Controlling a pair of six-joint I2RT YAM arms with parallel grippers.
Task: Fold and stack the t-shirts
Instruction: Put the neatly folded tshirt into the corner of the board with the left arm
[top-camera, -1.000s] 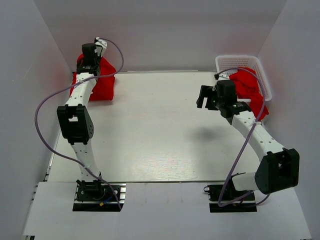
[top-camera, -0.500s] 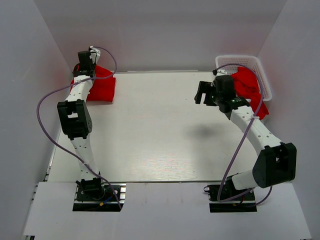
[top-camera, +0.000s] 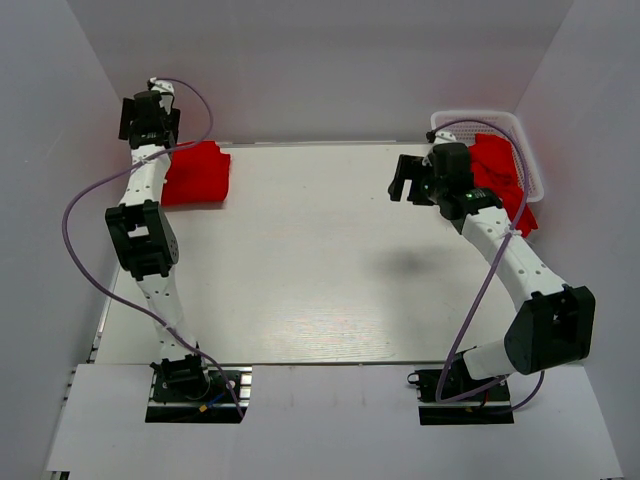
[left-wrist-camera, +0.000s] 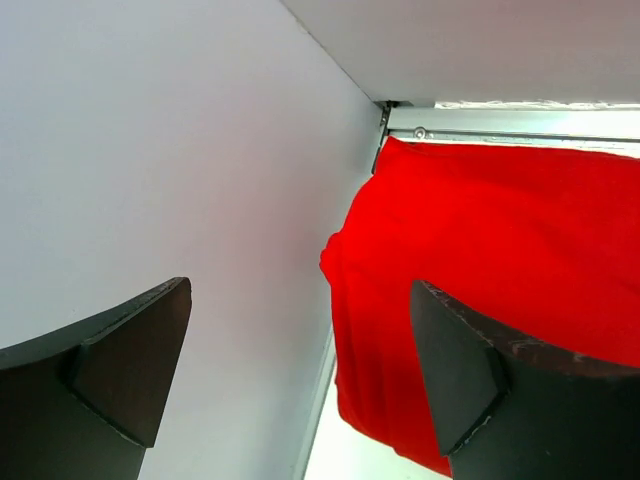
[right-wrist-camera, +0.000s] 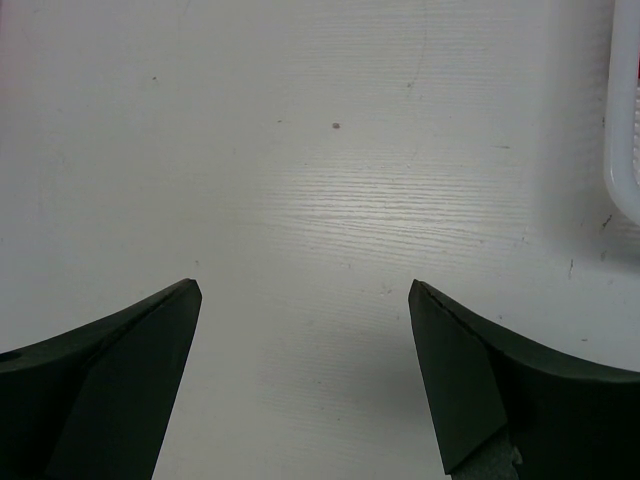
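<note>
The folded t-shirts (top-camera: 197, 172) lie well apart from the basket (top-camera: 480, 122), at the far corner of the surface (top-camera: 320, 260) on the opposite side; the left pincer (top-camera: 150, 108) hangs above their outer edge, jaws spread wide and empty; the right pincer (top-camera: 408, 180) hovers just beside the basket, on the side facing the pile, also wide open and holding nothing.

The loose t-shirts (top-camera: 495, 165) heap up in the basket and spill over its near rim; a grab there may lift two at once, or tug the light basket along. The left arm, if it swings low, may snag and unfold the pile.

The right arm hides part of the heap; the number of shirts in either place cannot be counted; no neck labels show; the right wrist view catches only a sliver of the basket.
</note>
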